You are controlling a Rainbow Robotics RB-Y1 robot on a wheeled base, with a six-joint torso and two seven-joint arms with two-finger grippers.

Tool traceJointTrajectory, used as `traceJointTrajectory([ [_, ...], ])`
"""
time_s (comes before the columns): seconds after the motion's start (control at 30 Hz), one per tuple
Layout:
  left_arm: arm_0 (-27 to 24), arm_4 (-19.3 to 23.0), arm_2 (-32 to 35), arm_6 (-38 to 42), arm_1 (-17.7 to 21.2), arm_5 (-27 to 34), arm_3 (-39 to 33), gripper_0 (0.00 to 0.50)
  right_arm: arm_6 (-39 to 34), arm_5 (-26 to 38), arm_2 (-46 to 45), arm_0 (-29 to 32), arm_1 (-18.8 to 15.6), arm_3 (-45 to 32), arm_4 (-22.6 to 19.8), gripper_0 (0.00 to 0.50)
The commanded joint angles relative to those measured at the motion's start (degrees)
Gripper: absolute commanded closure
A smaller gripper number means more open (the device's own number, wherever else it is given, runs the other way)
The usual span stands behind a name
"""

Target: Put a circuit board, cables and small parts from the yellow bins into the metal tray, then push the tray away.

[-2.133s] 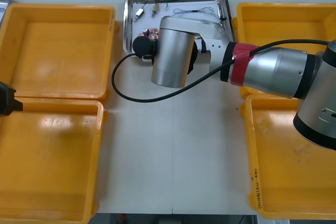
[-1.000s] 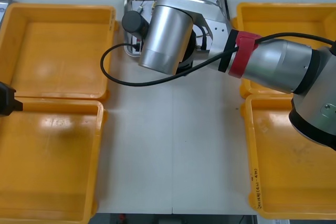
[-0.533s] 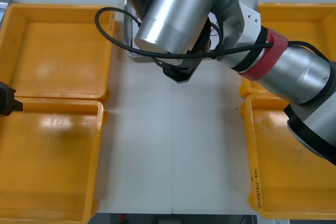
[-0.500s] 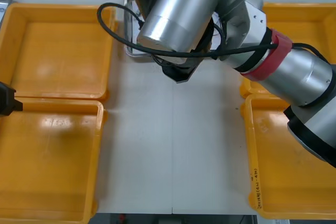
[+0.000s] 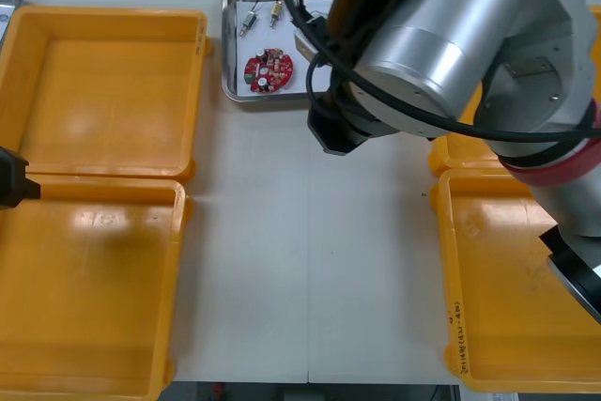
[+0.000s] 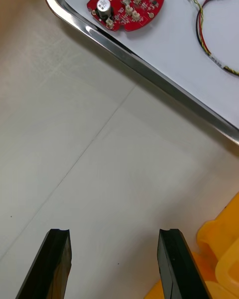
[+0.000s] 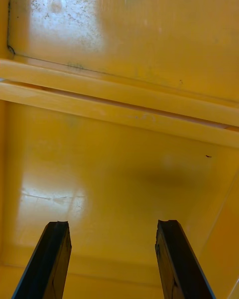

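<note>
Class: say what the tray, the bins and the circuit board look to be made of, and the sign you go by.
Tray: metal, probably polished steel; its rim mirrors the light. Its white inside looks matt, perhaps paper.
Bins: likely moulded plastic, glossy yellow with soft glare patches.
Circuit board: rigid red laminate, it seems, studded with small soldered components.

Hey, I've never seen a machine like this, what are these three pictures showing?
This is a two-armed robot at a light table. The wide picture looks down from above the arms; the two upright ones come from wrist cameras. There, yellow bins flank a metal tray holding a round red circuit board, a red and yellow cable and small metal parts. The right tool hovers open over the table beside the tray; the left tool hangs open over a left bin. Neither holds anything.
</note>
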Motion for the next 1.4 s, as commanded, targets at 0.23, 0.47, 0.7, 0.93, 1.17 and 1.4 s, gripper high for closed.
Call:
traceJointTrajectory([
  [0.23,1.09,-0.34,1.69,-1.81,2.40,0.38,-1.28,0.000,-2.49,0.20,-20.42,11.41,-4.03,-9.57,-3.70,0.000],
  [0.47,1.09,-0.34,1.69,-1.81,2.40,0.38,-1.28,0.000,-1.35,0.20,-31.14,20.11,-6.32,-16.69,-4.58,0.000],
  [0.7,1.09,-0.34,1.69,-1.81,2.40,0.38,-1.28,0.000,0.58,0.20,-39.93,27.05,-7.64,-21.43,-5.37,0.000],
  [0.93,1.09,-0.34,1.69,-1.81,2.40,0.38,-1.28,0.000,3.39,0.20,-50.04,35.05,-7.99,-23.10,-6.51,0.000],
  [1.17,1.09,-0.34,1.69,-1.81,2.40,0.38,-1.28,0.000,11.30,0.20,-54.70,41.64,-8.69,-22.31,-2.56,0.000],
  [1.4,1.09,-0.34,1.69,-1.81,2.40,0.38,-1.28,0.000,13.94,0.20,-57.16,46.48,-8.69,-19.68,-2.82,0.000],
])
